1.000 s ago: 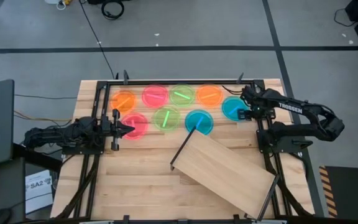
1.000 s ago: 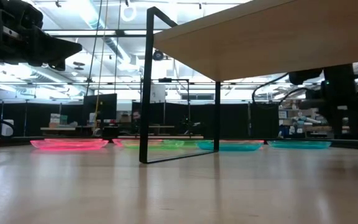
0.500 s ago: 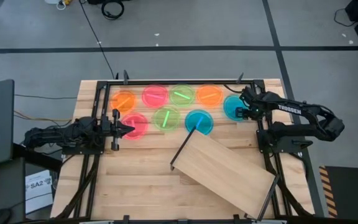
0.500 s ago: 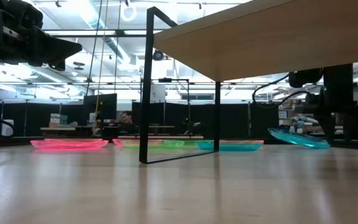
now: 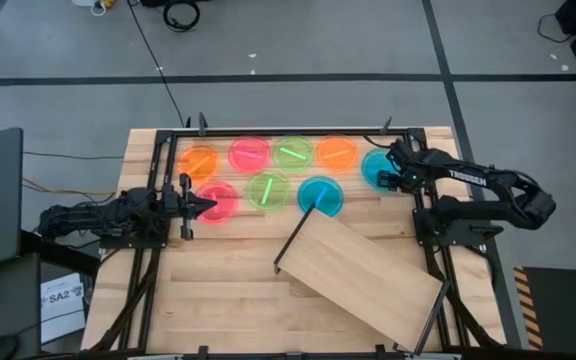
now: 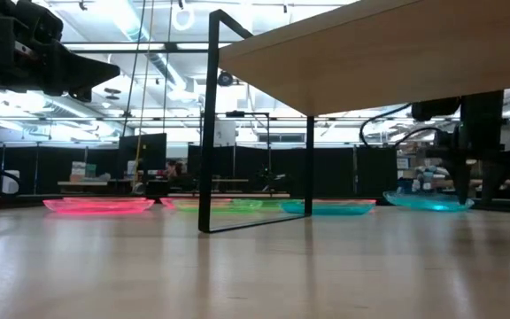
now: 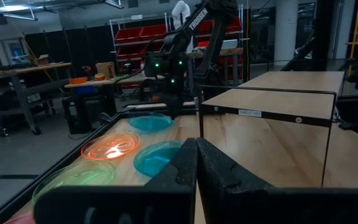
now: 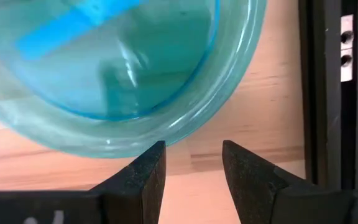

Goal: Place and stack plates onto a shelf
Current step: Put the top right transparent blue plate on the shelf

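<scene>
Eight plates lie, all but the right-hand blue one flat, in two rows on the far half of the table: orange, pink, green, orange, blue, pink, green and blue. The shelf stands askew on its black legs nearer the near edge. My right gripper is open, low at the right-hand blue plate's near-right rim. My left gripper is shut and hovers above the table at the left edge of the front pink plate. My right gripper points down at the right-hand blue plate's rim, which lies just ahead of its open fingertips. I cannot tell whether a fingertip touches the rim. The plate rests on the table.
A black metal frame runs along the table's far edge and down both sides. One shelf leg stands close to the second blue plate. Bare plank tabletop stretches left of the shelf toward the near edge.
The right-hand blue plate tipped up on its left side half a second ago and is now tilted less. My right gripper moved a little to the left.
</scene>
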`<action>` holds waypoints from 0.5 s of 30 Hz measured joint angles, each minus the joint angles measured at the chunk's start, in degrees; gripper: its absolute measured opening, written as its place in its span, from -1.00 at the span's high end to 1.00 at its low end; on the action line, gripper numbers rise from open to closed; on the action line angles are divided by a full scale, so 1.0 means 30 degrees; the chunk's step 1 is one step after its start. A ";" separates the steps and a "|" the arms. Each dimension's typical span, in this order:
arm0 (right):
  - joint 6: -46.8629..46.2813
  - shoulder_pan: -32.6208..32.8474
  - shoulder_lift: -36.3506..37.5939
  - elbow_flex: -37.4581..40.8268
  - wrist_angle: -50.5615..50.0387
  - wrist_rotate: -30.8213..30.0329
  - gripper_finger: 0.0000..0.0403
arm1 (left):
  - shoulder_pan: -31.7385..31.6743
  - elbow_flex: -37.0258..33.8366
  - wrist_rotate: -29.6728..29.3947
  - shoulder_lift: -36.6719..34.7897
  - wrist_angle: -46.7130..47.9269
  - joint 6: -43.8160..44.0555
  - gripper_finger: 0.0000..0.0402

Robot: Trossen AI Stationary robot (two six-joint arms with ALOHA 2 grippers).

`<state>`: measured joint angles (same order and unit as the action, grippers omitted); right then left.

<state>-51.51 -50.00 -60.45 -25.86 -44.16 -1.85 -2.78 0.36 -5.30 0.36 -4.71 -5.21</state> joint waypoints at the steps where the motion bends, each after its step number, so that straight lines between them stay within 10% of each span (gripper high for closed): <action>1: -0.0108 0.0000 0.0204 -0.0001 0.0006 -0.0055 0.18 | 0.0007 0.0000 0.0000 0.0004 0.0000 0.0000 0.95; 15: -0.2602 0.0000 0.0980 0.0056 0.0018 -0.2891 0.18 | 0.0005 0.0000 0.0000 0.0001 0.0003 0.0007 0.95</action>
<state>-59.32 -50.00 -57.51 -25.69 -44.10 -10.53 -2.77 0.36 -5.30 0.37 -4.70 -5.19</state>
